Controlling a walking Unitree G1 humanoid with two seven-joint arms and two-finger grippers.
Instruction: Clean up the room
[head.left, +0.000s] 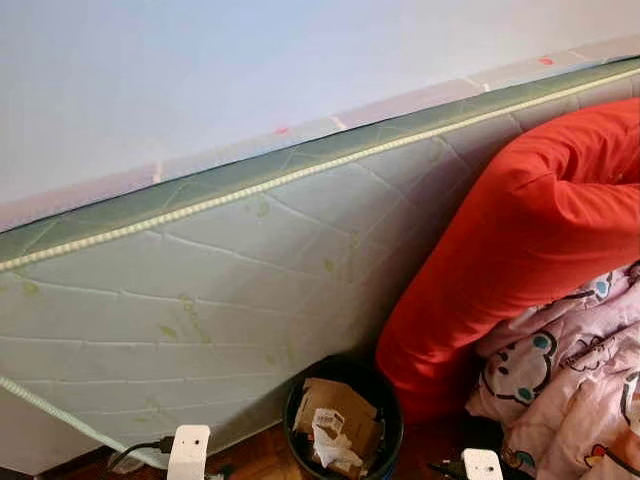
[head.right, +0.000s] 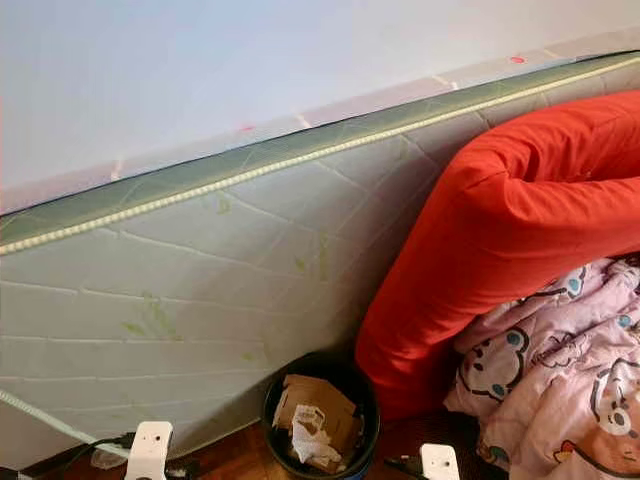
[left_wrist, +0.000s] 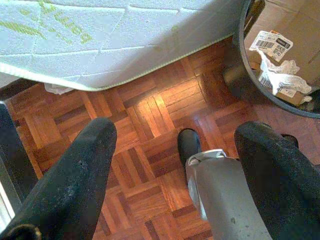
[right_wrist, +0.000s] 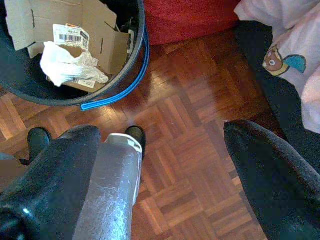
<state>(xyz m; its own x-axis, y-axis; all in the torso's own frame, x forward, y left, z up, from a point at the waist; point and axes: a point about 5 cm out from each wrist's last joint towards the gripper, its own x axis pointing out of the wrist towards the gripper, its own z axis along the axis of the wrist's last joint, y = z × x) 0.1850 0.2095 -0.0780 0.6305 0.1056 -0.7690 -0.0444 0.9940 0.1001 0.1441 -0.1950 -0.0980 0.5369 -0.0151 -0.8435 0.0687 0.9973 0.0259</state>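
A black waste bin (head.left: 391, 415) stands on the parquet floor at the foot of a leaning mattress (head.left: 230, 280). It holds folded cardboard (head.left: 335, 403) and crumpled white paper (head.left: 331, 445). My left gripper (left_wrist: 177, 130) hangs open over the floor, with the bin (left_wrist: 240, 75) just beyond its fingers. My right gripper (right_wrist: 162, 130) is open too, above bare parquet, with the bin (right_wrist: 125, 75) close ahead on one side. Neither gripper holds anything.
A big red cushion (head.left: 520, 230) leans on the mattress right of the bin. A pink cartoon-print quilt (head.left: 570, 370) is heaped below it on the right. My silver legs and black feet (left_wrist: 189, 142) stand on the parquet (right_wrist: 200, 165) under the grippers.
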